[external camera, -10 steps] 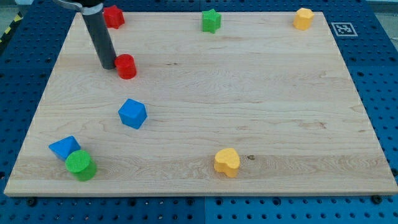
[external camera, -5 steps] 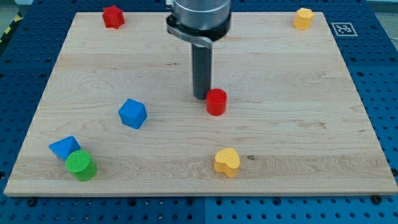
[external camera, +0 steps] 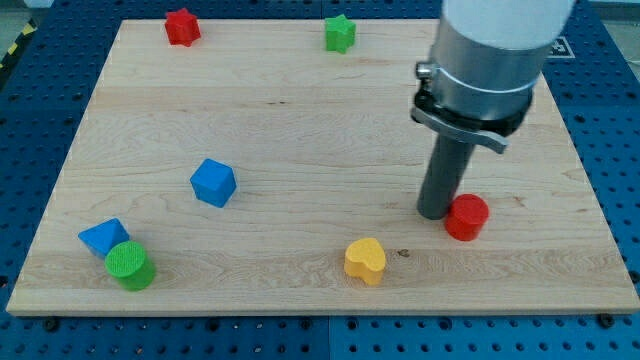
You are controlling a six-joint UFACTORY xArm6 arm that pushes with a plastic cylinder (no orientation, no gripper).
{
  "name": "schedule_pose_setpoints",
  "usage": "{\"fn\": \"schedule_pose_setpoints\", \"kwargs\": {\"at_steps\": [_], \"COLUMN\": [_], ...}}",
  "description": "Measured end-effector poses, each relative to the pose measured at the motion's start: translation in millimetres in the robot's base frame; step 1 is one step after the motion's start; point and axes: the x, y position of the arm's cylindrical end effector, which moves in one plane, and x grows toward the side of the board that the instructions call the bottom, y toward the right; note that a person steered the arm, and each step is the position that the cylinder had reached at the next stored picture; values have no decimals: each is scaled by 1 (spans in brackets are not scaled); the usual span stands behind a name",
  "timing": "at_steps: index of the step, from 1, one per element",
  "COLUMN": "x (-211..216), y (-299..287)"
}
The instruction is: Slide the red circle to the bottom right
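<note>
Red circle (external camera: 467, 217) sat low on the board's right side, short of the corner. Just to its left my tip (external camera: 435, 213) was touching it, grasping nothing, a bare rod. It looked light, stiff and quick to slide; best pushed squarely on its upper-left flank.

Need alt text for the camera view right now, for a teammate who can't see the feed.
My tip touches the left side of the red circle block, low on the right of the wooden board. A yellow heart-shaped block sits at bottom centre; a blue cube, blue wedge and green cylinder lie left, red and green stars along the top.
</note>
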Motion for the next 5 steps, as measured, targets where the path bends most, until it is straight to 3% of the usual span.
{"fn": "schedule_pose_setpoints", "kwargs": {"at_steps": [3,5], "x": [11,25], "y": [67,71]}}
